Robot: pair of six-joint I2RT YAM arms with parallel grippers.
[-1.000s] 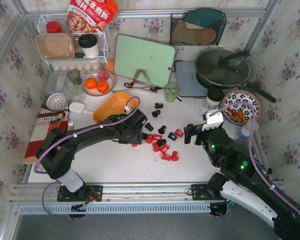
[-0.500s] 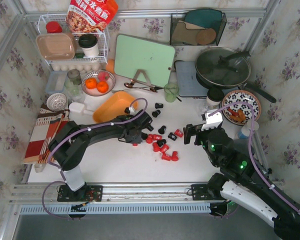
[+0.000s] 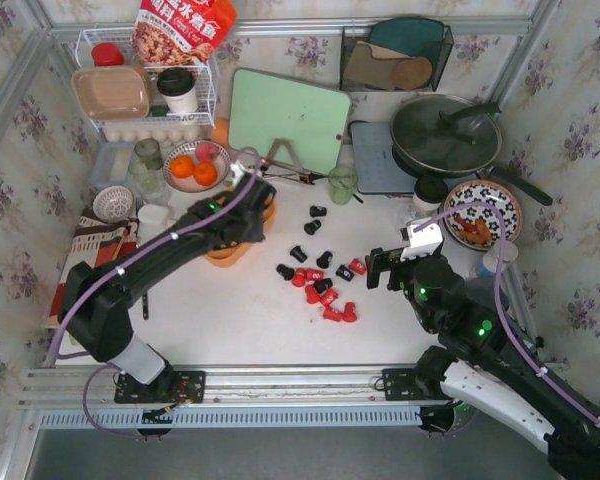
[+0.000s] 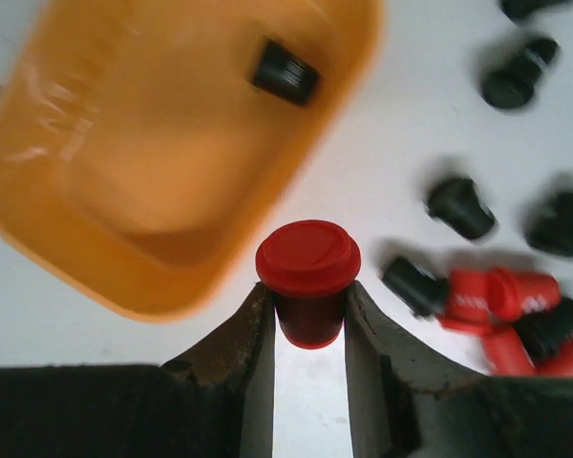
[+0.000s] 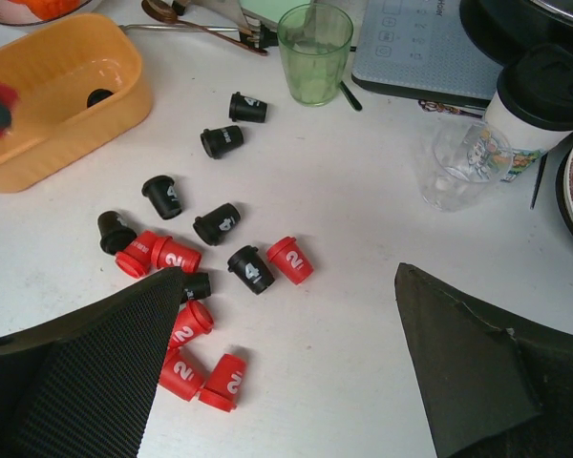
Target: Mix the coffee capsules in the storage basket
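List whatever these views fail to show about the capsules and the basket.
- Top external: the left arm covers most of the storage basket; its contents are hidden.
- Left wrist: blur leaves the black capsule in the basket without readable marking.
- Left wrist: the left hand hides the sides of the red capsule.
- Right wrist: a finger of the right hand covers some red capsules, preventing a full count.

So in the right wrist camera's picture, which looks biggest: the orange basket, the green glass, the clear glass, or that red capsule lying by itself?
1. storage basket, clearly largest.
2. green glass and clear glass: about alike, and the clear one sits nearer, so unranked.
3. red capsule, smallest.
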